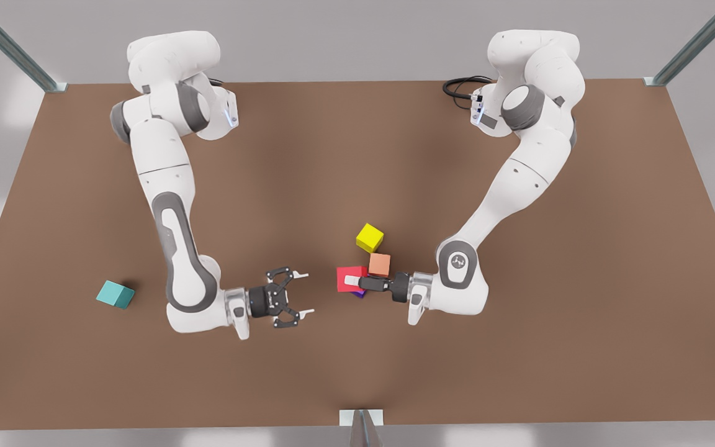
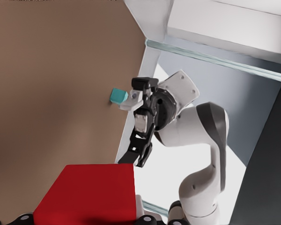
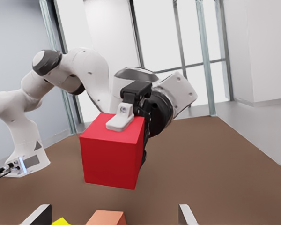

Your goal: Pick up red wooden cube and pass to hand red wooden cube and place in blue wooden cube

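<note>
I am holding the red wooden cube (image 1: pixel 350 277) in my left gripper (image 1: pixel 354 282), which is closed on it, one white pad lying across the cube's upper face. In the front view this gripper is reaching from the right toward the middle of the bench (image 1: pixel 357 161), with the cube lifted above it. A salmon-orange cube (image 1: pixel 380 264) and a yellow cube (image 1: pixel 370 237) are sitting just behind, and a sliver of purple cube (image 1: pixel 359 293) is showing beneath the red one.

My right gripper (image 1: pixel 303 293) is facing the cube from the front view's left, fingers spread wide and holding nothing. It is near the cube but not touching; a clear gap is separating the two. In the right wrist view the red wooden cube (image 3: pixel 113 151) is hanging directly ahead, roughly centred between my open fingertips (image 3: pixel 185 214).

The two grippers are pointing at each other almost along one line across the bench, so I judge the handover to be turning on closing that gap straight along it.

The blue wooden cube (image 1: pixel 115 294) is resting on the bench well apart, beyond the right arm toward the front view's left, nearer to the receiving arm.
</note>
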Available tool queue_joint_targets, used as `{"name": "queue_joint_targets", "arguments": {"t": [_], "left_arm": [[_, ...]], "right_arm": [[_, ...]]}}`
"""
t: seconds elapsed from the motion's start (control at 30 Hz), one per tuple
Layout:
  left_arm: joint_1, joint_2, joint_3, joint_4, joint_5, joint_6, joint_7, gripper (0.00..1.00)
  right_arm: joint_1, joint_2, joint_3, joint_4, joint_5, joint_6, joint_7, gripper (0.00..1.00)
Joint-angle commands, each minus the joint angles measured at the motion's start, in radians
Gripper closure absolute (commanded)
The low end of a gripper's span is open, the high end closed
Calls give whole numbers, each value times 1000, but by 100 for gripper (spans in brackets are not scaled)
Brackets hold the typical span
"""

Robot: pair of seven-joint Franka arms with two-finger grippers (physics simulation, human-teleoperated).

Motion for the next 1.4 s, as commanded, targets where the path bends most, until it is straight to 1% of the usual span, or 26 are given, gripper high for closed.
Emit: {"name": "queue_joint_targets", "arguments": {"t": [0.0,0.17,0.23,0.4,0.47,0.57,0.6,0.77,0.9,1.07,1.17,1.37], "left_arm": [[-1,-1,-1,0,-10,11,184,32],[-10,0,-4,2,-10,23,247,32],[-10,2,-4,0,-10,23,247,32],[-10,8,-4,0,-18,23,247,32],[-9,8,-4,0,-18,21,247,32],[-9,9,-4,0,-18,21,247,32],[-9,9,-5,0,-18,21,247,32],[-9,9,-4,0,-45,23,250,32],[-9,9,-4,0,-45,23,250,32],[-19,9,-5,0,-47,43,247,32],[-33,17,-22,6,-62,90,247,32],[-33,19,-24,6,-62,90,247,32]], "right_arm": [[9,-2,0,-11,49,23,-428,0],[40,-4,4,-18,95,67,-427,0],[40,-5,19,-18,100,84,-425,0],[38,-8,20,-28,100,80,-425,0],[32,-48,25,-87,101,72,-427,0],[34,-76,27,-127,123,72,-434,0],[34,-77,42,-140,126,78,-434,0],[43,-71,48,-150,147,89,-437,0],[43,-64,69,-150,150,118,-437,0],[61,-62,69,-150,167,138,-437,0],[75,-56,69,-150,176,159,-437,0],[89,-50,71,-148,192,173,-436,1]]}}
